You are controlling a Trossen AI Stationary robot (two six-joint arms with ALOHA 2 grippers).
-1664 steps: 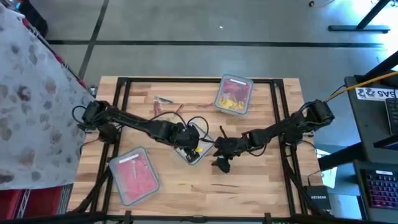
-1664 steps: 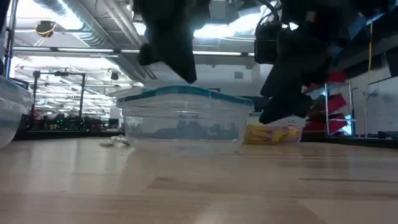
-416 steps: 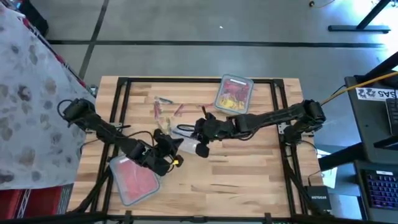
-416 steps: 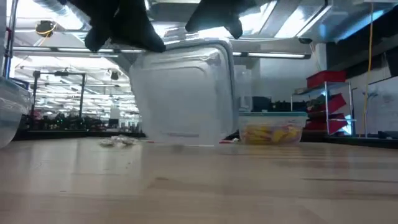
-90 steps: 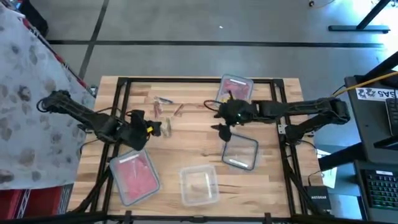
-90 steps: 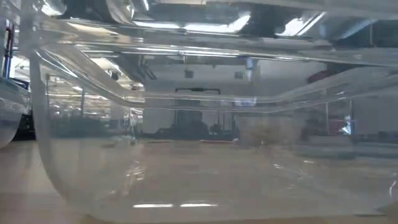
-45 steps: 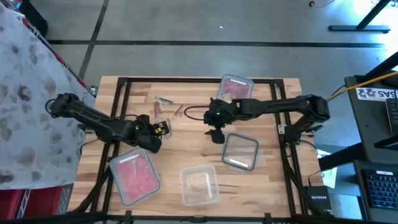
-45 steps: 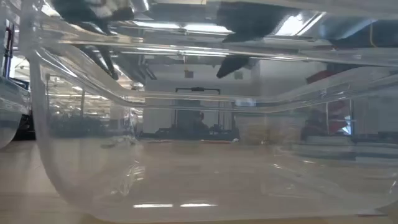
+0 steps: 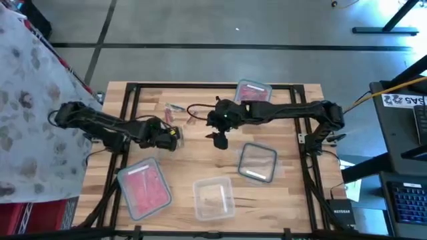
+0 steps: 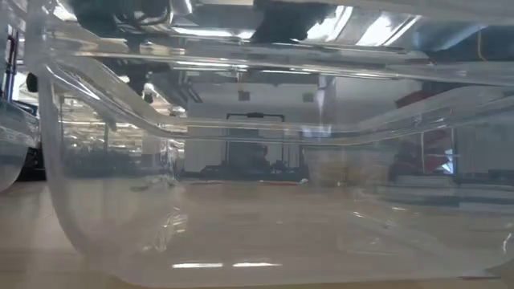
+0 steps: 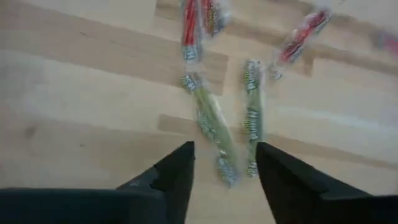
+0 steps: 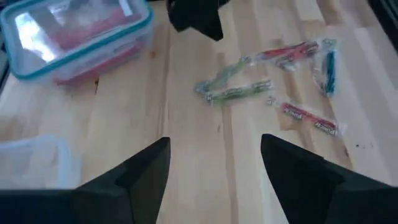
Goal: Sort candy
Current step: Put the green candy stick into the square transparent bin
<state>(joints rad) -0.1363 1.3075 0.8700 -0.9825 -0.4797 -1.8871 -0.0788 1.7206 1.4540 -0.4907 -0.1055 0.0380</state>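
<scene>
Green candy (image 11: 214, 124) just ahead of left gripper's (image 11: 224, 163) parted empty fingers, right gripper (image 12: 214, 158) spread wide

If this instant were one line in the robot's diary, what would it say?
left gripper: open, over green candy sticks | right gripper: open, above table, facing loose candy | empty container: near edge

Left claw (image 11: 222, 163) and right claw (image 12: 214, 163) both spread open, low over mid-table.
</scene>
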